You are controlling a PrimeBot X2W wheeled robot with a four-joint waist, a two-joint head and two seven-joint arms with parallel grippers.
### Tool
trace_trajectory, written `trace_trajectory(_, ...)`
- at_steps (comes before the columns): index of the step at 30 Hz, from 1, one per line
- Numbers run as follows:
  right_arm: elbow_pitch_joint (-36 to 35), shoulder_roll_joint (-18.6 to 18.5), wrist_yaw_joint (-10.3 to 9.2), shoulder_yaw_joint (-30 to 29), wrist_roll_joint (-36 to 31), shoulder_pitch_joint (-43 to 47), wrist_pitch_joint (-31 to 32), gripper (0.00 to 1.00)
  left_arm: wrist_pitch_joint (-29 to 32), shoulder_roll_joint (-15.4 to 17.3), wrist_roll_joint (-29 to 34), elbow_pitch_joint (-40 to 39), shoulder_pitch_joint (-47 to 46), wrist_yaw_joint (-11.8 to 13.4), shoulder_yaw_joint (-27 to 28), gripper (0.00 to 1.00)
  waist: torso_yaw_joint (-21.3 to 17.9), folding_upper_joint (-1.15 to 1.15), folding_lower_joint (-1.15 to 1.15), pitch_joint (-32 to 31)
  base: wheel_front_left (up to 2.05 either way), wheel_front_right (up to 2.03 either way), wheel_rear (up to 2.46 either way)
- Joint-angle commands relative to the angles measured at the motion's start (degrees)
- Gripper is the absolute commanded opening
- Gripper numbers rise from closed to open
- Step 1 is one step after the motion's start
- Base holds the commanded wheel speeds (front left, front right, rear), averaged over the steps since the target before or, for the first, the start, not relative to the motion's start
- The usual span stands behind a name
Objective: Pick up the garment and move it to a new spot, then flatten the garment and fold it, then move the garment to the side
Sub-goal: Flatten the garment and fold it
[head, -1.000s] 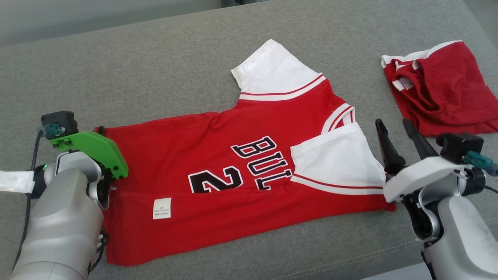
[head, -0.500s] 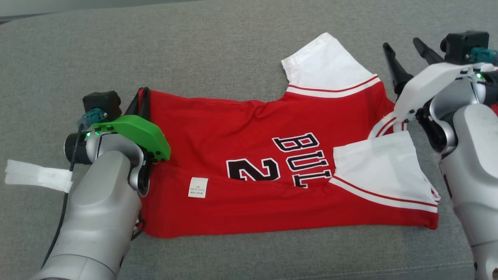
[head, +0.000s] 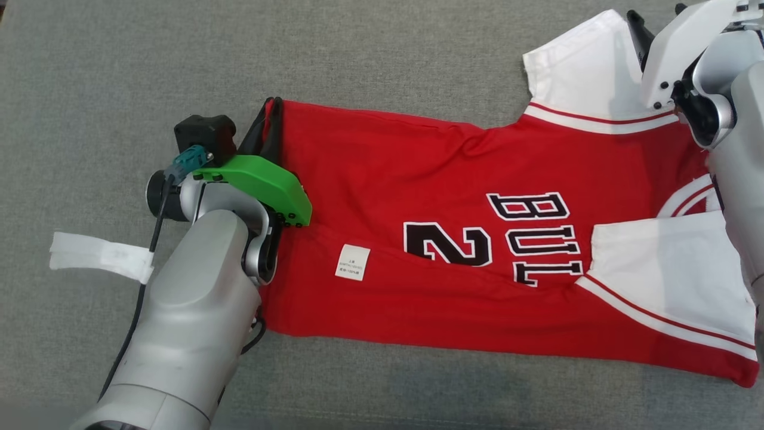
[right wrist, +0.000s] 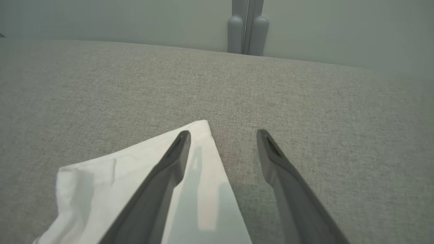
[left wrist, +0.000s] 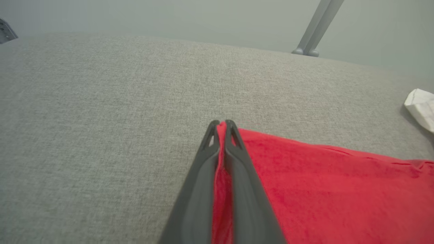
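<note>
Grey woven-fabric worktop [head: 418,54], uniform texture. Lying directly on it: red cloth jersey [head: 418,167] with black-and-white lettering, spread flat, long axis left-right. Near edge is folded up over the front, small white label [head: 351,262] exposed. Far white sleeve [head: 579,65] lies flat on the worktop; near white sleeve [head: 662,269] is folded onto the jersey body.
</note>
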Motion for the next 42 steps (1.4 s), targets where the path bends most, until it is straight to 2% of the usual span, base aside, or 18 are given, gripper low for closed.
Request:
trace_trajectory(1,2.45,-0.68,-0.01,0.29,-0.47,-2.37,-0.28,1.0,-0.45,-0.12,-0.27,-1.22,-0.17,0.56,-0.25,0.0,3.62,0.0,-0.01,4.02,0.0,0.0,0.0)
trace_trajectory(8,8.73,-0.49,-0.01,2.74,0.47,-6.32,0.15,1.0,-0.41,-0.43,-1.05,-3.84,0.65,1.58,-1.35,0.0,4.29,0.0,-0.01,5.25,0.0,0.0,0.0)
trace_trajectory(14,11.38,-0.82,0.0,5.88,1.12,-7.29,0.6,1.0,-0.43,-0.46,-1.81,-4.34,0.56,1.95,-2.34,0.0,4.36,0.0,-0.01,5.26,0.0,0.0,0.0)
trace_trajectory(16,12.07,-0.84,0.0,7.15,1.49,-7.52,0.75,0.47,-0.43,-0.47,-2.16,-4.3,0.41,2.04,-2.64,0.0,4.32,0.0,-0.01,5.21,0.0,0.0,0.0)
trace_trajectory(18,12.8,-0.97,0.0,8.23,1.66,-7.88,0.74,0.24,-0.43,-0.47,-2.24,-4.06,0.27,2.19,-2.79,0.0,4.18,0.0,-0.01,5.08,0.0,0.0,0.0)
trace_trajectory(19,13.1,-1.0,-0.01,8.76,1.65,-8.08,0.76,0.0,-0.43,-0.47,-2.29,-3.91,0.26,2.14,-2.85,0.0,4.09,0.0,-0.01,4.95,0.0,0.0,0.0)
trace_trajectory(24,14.66,-1.07,-0.04,10.42,1.99,-8.82,-0.21,0.0,-0.43,-0.46,-2.6,-2.5,0.07,2.03,-2.97,0.0,3.41,0.0,-0.01,3.85,0.0,0.0,0.0)
trace_trajectory(31,14.74,0.65,-0.03,11.88,4.28,-7.88,-4.26,0.0,-0.15,0.57,-3.34,0.11,-0.53,1.46,-2.49,0.0,1.09,0.0,-0.01,0.83,0.0,0.0,0.0)
trace_trajectory(37,11.91,1.33,-0.03,13.41,10.11,-2.69,-8.41,0.0,0.39,1.89,-4.23,3.34,1.42,0.48,-2.23,0.0,-2.03,0.0,-0.01,-4.64,0.0,0.0,0.0)
trace_trajectory(42,7.47,-0.08,-0.03,15.17,15.79,2.84,-11.45,0.0,0.74,3.19,-5.02,5.24,3.45,-0.55,-2.17,0.0,-4.74,0.0,-0.01,-9.37,0.0,0.0,0.0)
